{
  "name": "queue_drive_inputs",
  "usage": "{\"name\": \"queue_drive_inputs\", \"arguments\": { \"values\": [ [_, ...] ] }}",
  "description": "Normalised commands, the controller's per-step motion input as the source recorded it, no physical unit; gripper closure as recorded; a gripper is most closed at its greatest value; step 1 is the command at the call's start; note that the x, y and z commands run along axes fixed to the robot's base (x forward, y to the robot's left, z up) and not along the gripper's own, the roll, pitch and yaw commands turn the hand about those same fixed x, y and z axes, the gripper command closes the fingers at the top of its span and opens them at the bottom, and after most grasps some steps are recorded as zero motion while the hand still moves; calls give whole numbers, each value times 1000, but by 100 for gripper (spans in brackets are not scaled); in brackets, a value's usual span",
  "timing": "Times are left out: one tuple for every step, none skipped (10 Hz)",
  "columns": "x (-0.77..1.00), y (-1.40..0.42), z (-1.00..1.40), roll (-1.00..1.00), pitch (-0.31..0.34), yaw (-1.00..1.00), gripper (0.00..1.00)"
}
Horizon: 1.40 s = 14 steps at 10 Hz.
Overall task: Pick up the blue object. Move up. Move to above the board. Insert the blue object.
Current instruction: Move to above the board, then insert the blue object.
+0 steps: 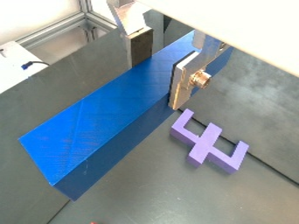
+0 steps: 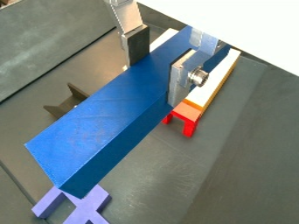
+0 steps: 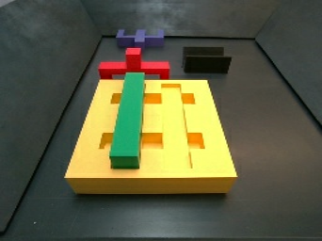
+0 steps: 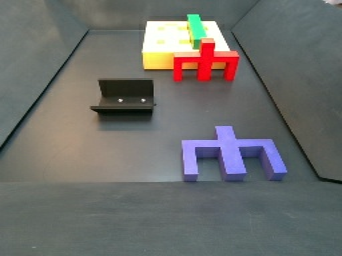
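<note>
The blue object (image 1: pixel 111 109) is a long dark-blue bar lying between my fingers in both wrist views (image 2: pixel 111 114). My gripper (image 1: pixel 162 66) is shut on it near one end and holds it high above the floor, as the wrist view (image 2: pixel 162 59) also shows. Neither the gripper nor the bar shows in the side views. The yellow board (image 3: pixel 153 183) lies on the floor with a green bar (image 3: pixel 130 118) in one groove. It also shows far back in a side view (image 4: pixel 160 45). A pale edge of the board (image 2: pixel 222 79) shows below the gripper.
A red piece (image 3: pixel 136 68) stands at the board's far end and shows in other views (image 4: pixel 207 62) (image 2: pixel 184 118). A purple notched piece (image 4: pixel 230 155) lies on the floor, also seen from the wrist (image 1: pixel 211 140). The fixture (image 4: pixel 124 97) (image 3: pixel 208 59) stands apart.
</note>
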Motion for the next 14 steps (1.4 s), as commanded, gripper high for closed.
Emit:
{"name": "queue_drive_inputs", "arguments": {
  "values": [
    [49,2,169,-3,46,-1,100],
    [666,-1400,208,26,446,334,100],
    [662,-1400,189,58,460,311,100],
    [703,-1400,190,86,467,249,100],
    [744,-1400,198,-19,341,78,100],
    [736,-1400,203,2,234,35,100],
    [738,-1400,207,-1,164,25,100],
    [765,-1400,213,-1,129,17,100],
    [781,-1400,221,18,129,17,100],
    [425,-667,113,36,156,13,100],
    [248,-303,64,48,159,10,100],
    [17,-17,0,0,0,0,100],
    [46,-6,0,0,0,0,100],
    [0,-46,-211,0,0,0,100]
  ]
}}
